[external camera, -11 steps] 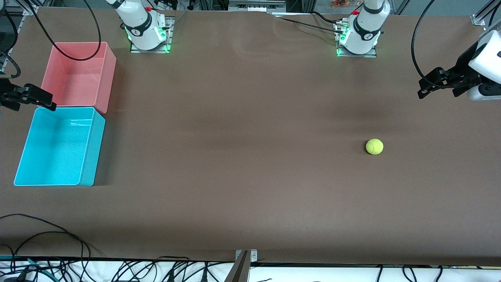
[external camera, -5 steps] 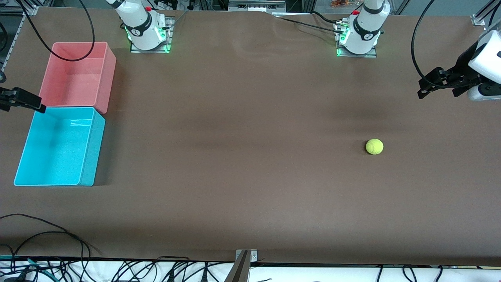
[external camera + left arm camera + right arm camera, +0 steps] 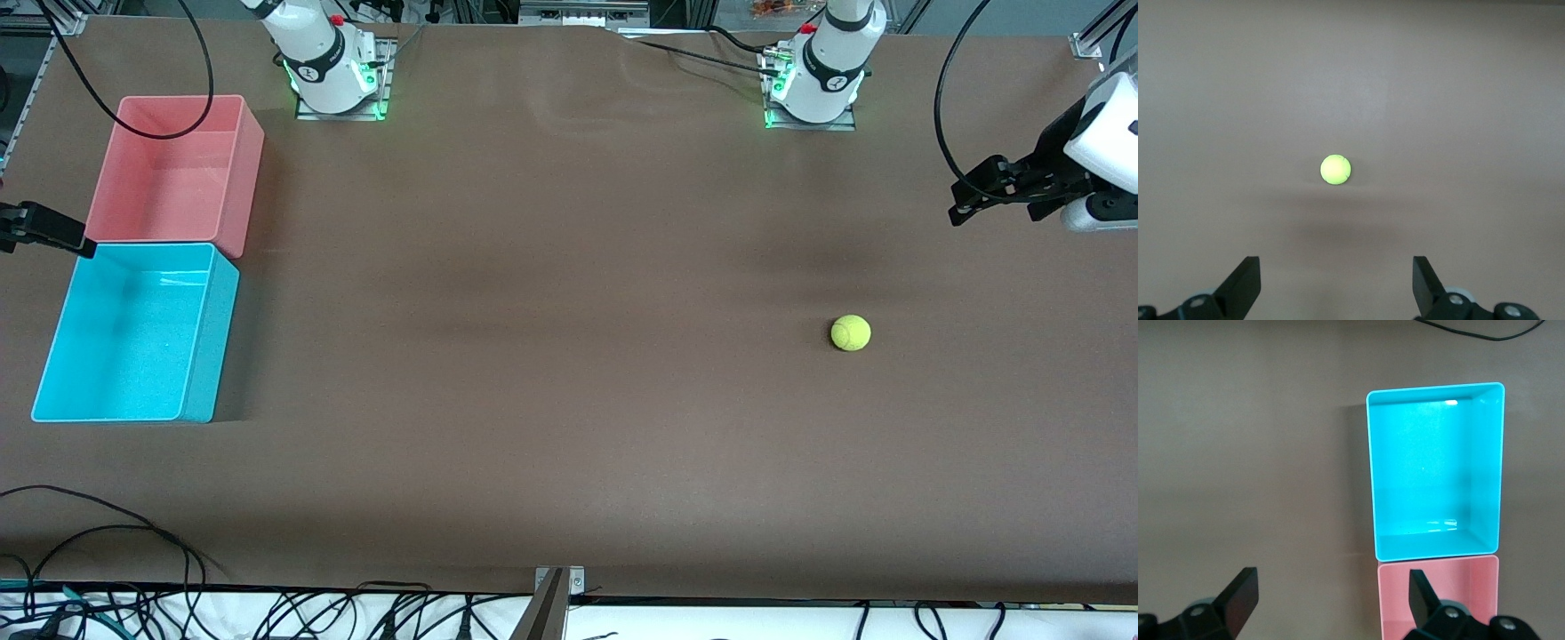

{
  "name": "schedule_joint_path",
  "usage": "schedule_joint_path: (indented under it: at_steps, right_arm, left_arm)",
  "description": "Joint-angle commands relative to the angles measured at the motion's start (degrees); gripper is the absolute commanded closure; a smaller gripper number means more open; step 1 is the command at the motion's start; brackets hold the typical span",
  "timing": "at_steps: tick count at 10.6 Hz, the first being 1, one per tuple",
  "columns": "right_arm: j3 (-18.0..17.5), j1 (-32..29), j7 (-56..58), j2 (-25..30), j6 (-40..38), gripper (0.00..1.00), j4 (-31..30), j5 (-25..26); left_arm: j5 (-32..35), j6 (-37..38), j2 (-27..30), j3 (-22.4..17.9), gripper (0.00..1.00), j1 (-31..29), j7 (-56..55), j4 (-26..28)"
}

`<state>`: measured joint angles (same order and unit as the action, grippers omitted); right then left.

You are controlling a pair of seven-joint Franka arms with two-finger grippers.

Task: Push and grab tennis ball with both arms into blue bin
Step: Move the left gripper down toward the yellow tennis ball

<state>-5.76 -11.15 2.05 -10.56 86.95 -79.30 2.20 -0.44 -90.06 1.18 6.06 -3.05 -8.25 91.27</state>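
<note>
meanwhile, on the brown table (image 3: 551,356):
ball: small fuzzy yellow-green tennis ball (image 3: 851,332) lies alone toward the left arm's end, untouched.
left gripper (image 3: 969,197): black two-finger claw in the air over the table's edge at its own end, jaws spread wide, empty.
right gripper (image 3: 53,231): over the table just beside the bins, jaws wide apart, empty.
bins: rectangular light-blue plastic bin (image 3: 200,347) touches the pink plastic bin (image 3: 236,169), nearer the front camera.

setting: robotics lab | evidence: bolted arm bases (image 3: 338,84), aluminium framing (image 3: 582,11), loose cables (image 3: 107,551)
</note>
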Motion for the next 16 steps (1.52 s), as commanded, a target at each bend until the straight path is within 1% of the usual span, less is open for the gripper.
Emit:
schedule_joint_path:
  at_steps: [1,4,5,7,9,10,12,13,16]
  right_arm:
    - [0.0,-1.2,0.8,-0.8,-0.3,0.0,0.9,-0.2]
    - [0.0,-1.2,0.8,-0.9,-0.3,0.0,0.9,-0.2]
    - [0.0,-1.2,0.8,-0.9,-0.3,0.0,0.9,-0.2]
    - [0.0,-1.2,0.8,-0.9,-0.3,0.0,0.8,-0.2]
    - [0.1,-1.2,0.8,-0.9,-0.3,0.0,0.8,-0.2]
    - [0.1,-1.2,0.9,-0.9,-0.3,0.0,0.8,-0.2]
    - [0.1,-1.2,0.8,-1.0,-0.3,0.0,0.9,-0.3]
    - [0.1,-1.2,0.8,-1.0,-0.3,0.0,0.8,-0.2]
    - [0.1,-1.2,0.9,-1.3,-0.3,0.0,0.9,-0.2]
  left_arm:
    - [1.3,0.4,-3.8,0.3,0.0,-0.2,0.3,-1.4]
    - [1.3,-7.6,-2.1,0.4,0.0,0.1,0.3,5.8]
    - [1.5,-8.8,-2.5,0.4,0.0,0.1,0.3,6.1]
    - [1.4,-8.7,-2.5,0.4,0.0,-2.6,0.8,6.0]
    - [1.6,-9.0,-2.3,0.3,0.0,-3.1,0.9,7.5]
    - [1.8,-10.0,-3.0,0.0,0.0,-3.0,0.6,9.9]
    - [2.8,-17.9,-2.3,0.0,0.0,-3.0,0.7,18.1]
    - [3.3,-18.8,-2.6,0.0,0.0,-3.0,0.9,19.1]
    - [3.5,-19.1,-6.3,0.2,0.0,-3.0,1.0,18.2]
